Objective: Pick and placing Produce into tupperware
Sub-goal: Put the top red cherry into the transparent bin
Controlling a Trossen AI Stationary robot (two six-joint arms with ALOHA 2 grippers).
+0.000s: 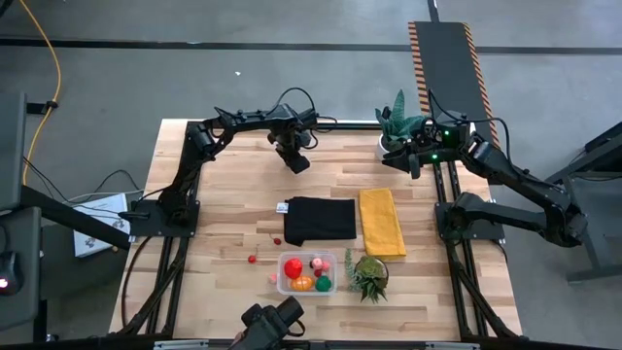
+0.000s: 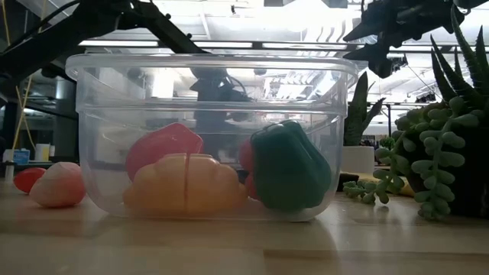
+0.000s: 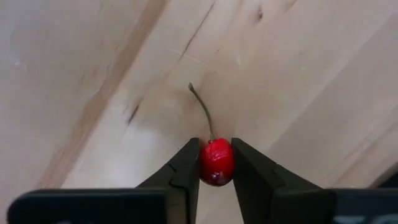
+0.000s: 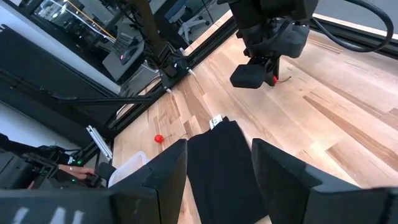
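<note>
The clear tupperware [image 1: 306, 272] [image 2: 214, 137] stands near the table's near edge. It holds a red piece [image 2: 164, 149], an orange one [image 2: 187, 183] and a green one [image 2: 290, 168]. Small red and pink berries [image 1: 253, 259] [image 2: 57, 185] lie on the wood to its left. My left gripper [image 1: 296, 163] [image 3: 216, 146] is over the far middle of the table, shut on a red cherry [image 3: 216, 163] with a thin stem. My right gripper [image 1: 413, 160] [image 4: 217, 174] is open and hangs at the far right, beside a potted plant [image 1: 398, 126]. My left gripper pinches the cherry's round red body [image 3: 216, 177] between its two fingers [image 3: 186, 168], one on each side. The stem [image 3: 202, 109] sticks out past the fingertips. The fingers point down at the wood; whether the cherry is lifted clear, I cannot tell.
A black cloth [image 1: 321, 219] and a yellow cloth [image 1: 382, 222] lie side by side mid-table. A second spiky plant [image 1: 369, 277] [image 2: 443, 153] stands right of the tupperware. Bare wood spreads under the left gripper and along the left side.
</note>
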